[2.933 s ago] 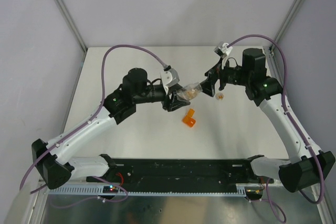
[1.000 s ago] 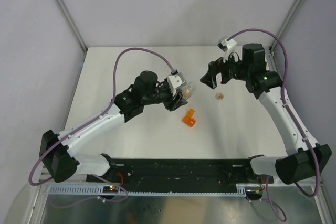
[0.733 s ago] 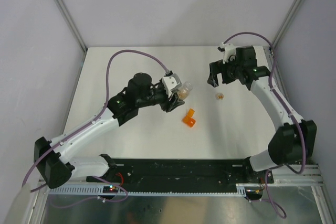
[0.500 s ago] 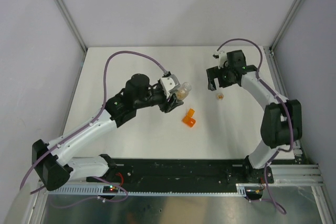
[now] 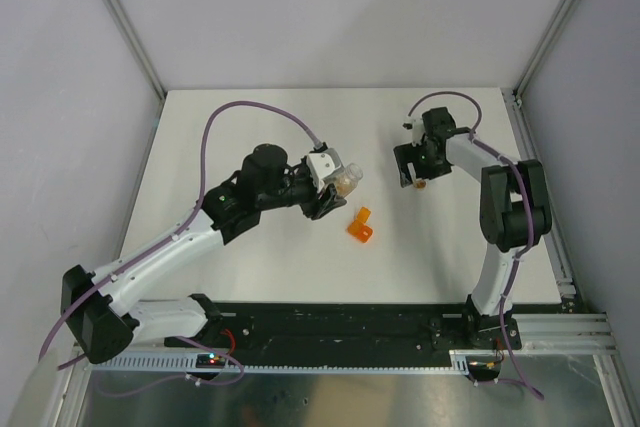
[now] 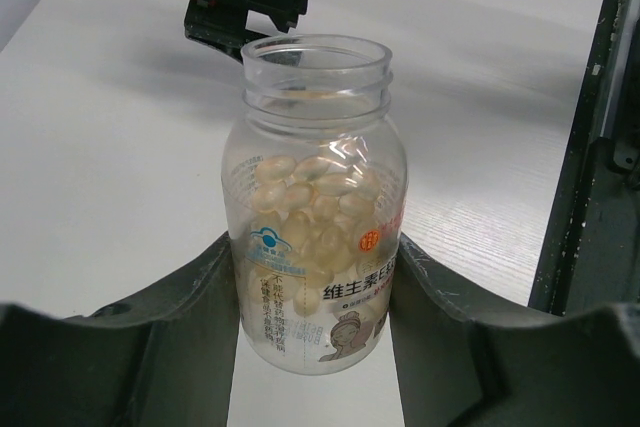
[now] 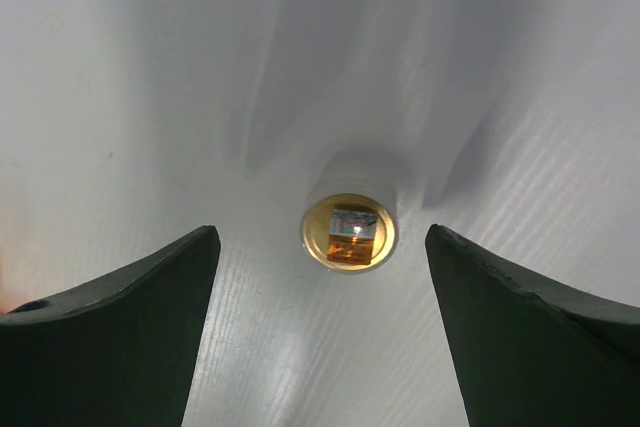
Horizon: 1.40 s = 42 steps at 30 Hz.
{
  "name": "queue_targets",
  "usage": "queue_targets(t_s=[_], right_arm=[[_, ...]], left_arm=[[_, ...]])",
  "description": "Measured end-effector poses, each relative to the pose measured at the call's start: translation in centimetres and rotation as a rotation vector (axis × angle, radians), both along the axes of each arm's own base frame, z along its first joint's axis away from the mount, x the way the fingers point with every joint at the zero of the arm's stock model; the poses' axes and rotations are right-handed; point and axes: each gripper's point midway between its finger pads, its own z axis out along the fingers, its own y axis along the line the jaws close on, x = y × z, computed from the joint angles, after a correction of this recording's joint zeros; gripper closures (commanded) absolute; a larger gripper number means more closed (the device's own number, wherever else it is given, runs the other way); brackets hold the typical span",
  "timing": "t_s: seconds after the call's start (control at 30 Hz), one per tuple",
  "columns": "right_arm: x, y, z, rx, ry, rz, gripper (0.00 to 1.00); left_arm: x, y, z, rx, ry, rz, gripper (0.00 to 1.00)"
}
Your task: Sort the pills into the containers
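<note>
Though lower flanks hidden, open vial (image 6: 318, 247) of pills (image 6: 305, 197) in clasp of left fingers (image 6: 160, 347); right fingers (image 7: 110, 327) wide astride cap (image 7: 349, 231)

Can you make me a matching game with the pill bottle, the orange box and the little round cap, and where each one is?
1. pill bottle
2. orange box
3. round cap

A. on the table, just below the open right gripper
B. clamped in the left gripper
C. lying alone on the table, nothing touching it

Pairs: 1-B, 2-C, 3-A
</note>
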Motion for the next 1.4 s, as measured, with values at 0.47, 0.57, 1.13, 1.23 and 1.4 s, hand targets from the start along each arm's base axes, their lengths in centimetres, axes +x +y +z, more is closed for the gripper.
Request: queue_targets(t_s=[0.47,0.57,1.13,1.23,1.4], right_arm=[[0.5,-1.0,-1.4,-0.009,0.037,-0.026,0.24],[0.5,-1.1,-1.4,-0.009,0.040,-0.027,0.26],[0.3,-1.6,-1.6,-0.017,0.056,-0.038,0.57],[0.2,-1.6,-1.6,-0.019,0.063,-0.037,0.73],[-0.3,-1.5,-1.2,-0.011,0.074,-0.030,0.92]], left_arm=[[0.1,0.0,0.0,0.006,-0.011,-0.005,1.00],[0.1,0.0,0.0,0.007,-0.011,-0.005,1.00],[0.1,0.0,0.0,0.010,-0.018,-0.008,1.00],[0.1,0.0,0.0,0.010,-0.018,-0.008,1.00],[0.2,0.1,-0.1,0.011,-0.018,-0.003,1.00]])
